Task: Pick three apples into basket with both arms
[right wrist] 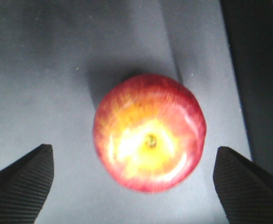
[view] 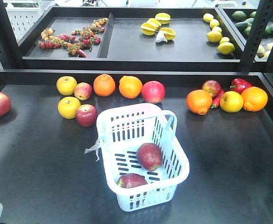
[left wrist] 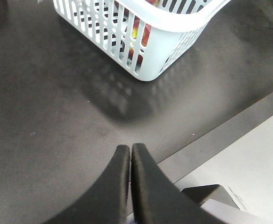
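Step in hand: two dark red round apples [view: 149, 156] already lie in the pale blue-white slotted plastic basket [view: 109, 122]; by my reading, the third pick is under way.
Right claw: right gripper [right wrist: 134, 179] hangs with its ribbed black fingers [right wrist: 25, 179] spread wide, holding nothing.
Third apple: a red apple with a yellow flush round the stem [right wrist: 149, 132] sits on the dark tabletop [right wrist: 43, 79], just ahead of the midpoint between the fingertips, stem up, clear of both.
Next move: likely a straight descent, eased slightly forward so the fingers pass either side of the apple's widest part, then a close; the round, glossy skin could roll if one finger touches first.
Left claw: left gripper [left wrist: 130, 151] has its two smooth black fingers pressed together, nothing between them.
Basket from left claw: ahead and slightly right, well apart, one corner facing it.
Edges: a raised black rim [right wrist: 248, 70] runs just right of the apple, near the right-hand finger's path; the table's front edge lies just right of the left claw.
Open room: bare tabletop to the left of and ahead of the apple.
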### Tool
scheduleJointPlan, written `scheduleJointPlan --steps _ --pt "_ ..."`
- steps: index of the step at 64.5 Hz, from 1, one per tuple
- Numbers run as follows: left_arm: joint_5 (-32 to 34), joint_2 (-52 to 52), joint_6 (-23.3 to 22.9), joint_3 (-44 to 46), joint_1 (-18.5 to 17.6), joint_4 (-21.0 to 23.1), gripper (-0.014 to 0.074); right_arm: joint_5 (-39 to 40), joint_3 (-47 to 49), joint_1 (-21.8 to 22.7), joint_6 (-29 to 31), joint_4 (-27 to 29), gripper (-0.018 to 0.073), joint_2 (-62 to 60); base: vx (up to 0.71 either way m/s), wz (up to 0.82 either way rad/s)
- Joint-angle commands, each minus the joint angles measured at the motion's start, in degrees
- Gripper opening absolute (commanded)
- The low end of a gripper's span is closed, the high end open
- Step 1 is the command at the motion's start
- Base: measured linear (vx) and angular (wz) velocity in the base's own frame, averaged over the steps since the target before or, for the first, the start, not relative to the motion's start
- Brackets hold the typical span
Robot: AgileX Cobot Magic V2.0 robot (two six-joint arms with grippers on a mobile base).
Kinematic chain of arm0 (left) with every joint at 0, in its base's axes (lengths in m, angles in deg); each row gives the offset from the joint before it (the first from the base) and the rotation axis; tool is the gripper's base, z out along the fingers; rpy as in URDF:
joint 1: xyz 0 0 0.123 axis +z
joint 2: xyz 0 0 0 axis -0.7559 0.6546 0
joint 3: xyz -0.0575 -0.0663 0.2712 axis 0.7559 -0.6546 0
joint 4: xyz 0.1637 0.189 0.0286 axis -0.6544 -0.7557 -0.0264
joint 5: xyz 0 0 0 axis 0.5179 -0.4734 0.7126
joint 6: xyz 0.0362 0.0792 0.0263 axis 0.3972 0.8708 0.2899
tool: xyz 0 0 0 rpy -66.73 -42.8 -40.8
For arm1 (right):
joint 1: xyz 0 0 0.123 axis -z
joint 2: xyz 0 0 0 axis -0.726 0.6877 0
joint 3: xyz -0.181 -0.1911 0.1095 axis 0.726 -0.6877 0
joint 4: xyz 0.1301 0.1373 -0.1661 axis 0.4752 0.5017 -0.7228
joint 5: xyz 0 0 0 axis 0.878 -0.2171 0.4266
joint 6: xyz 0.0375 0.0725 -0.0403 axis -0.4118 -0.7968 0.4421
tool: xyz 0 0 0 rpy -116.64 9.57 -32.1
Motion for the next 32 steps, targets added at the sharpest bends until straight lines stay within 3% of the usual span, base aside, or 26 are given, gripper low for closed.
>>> scheduleJointPlan --steps 1,32 --pt "2.79 -0.11 -0.43 1.45 -0.14 1.30 -0.0008 2.11 1.64 0.40 -0.10 -0.52 0.0647 -1.38 0.00 0.00" --pt "2.79 -0.11 -0.43 1.45 -0.14 1.25 -0.0008 4.34 1.64 0.40 -0.15 -0.80 0.0613 5.16 0.00 0.00"
